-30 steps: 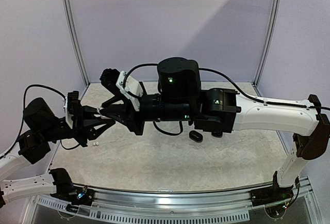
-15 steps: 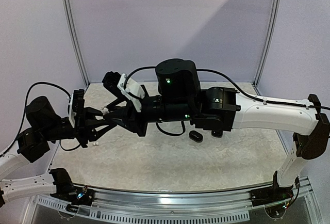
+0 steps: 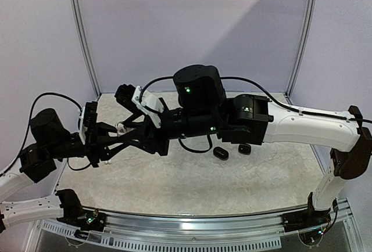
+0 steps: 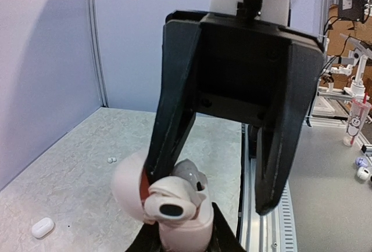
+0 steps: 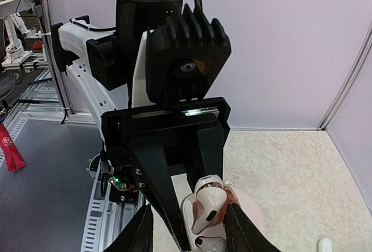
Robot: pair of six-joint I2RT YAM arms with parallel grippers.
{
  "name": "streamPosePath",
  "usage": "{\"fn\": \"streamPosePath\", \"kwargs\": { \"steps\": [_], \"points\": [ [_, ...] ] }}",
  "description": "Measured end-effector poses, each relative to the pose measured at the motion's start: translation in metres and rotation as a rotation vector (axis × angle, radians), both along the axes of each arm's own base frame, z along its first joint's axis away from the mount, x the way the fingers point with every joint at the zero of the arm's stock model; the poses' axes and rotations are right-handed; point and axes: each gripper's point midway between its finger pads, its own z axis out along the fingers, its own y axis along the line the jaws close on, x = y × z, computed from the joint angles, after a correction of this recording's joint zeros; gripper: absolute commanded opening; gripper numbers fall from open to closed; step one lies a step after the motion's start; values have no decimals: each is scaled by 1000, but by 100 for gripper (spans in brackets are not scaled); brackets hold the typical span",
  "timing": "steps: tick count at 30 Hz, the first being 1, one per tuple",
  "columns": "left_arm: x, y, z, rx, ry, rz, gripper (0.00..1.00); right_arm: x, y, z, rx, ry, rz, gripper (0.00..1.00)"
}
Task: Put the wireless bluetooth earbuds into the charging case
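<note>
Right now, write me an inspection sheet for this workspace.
Surface: speckled beige table, level.
Job's things: white charging case open, held off the table; one white earbud resting in it; loose earbuds lying on the table.
Clutter: two black cases mid-table; white case on the table.
Grippers: left gripper shut on the charging case; right gripper fingers open either side of the earbud.
Cables: black cable loops off the left arm; another arcs over the right arm.
Surroundings: lavender walls; other rigs beyond the table edge.
</note>
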Motion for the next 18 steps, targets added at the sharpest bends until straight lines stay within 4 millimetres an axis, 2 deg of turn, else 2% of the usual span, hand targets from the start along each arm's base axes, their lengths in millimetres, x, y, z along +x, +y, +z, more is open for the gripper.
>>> {"fn": "streamPosePath", "kwargs": {
  "steps": [13,18],
  "points": [
    [-1,-1,-6,4,8,-8,0,-2,-3,7,-22,3,14,49],
    [-4,-2,-7,7,2,-26,0,-2,-6,20,-26,3,16,38]
  ]
}}
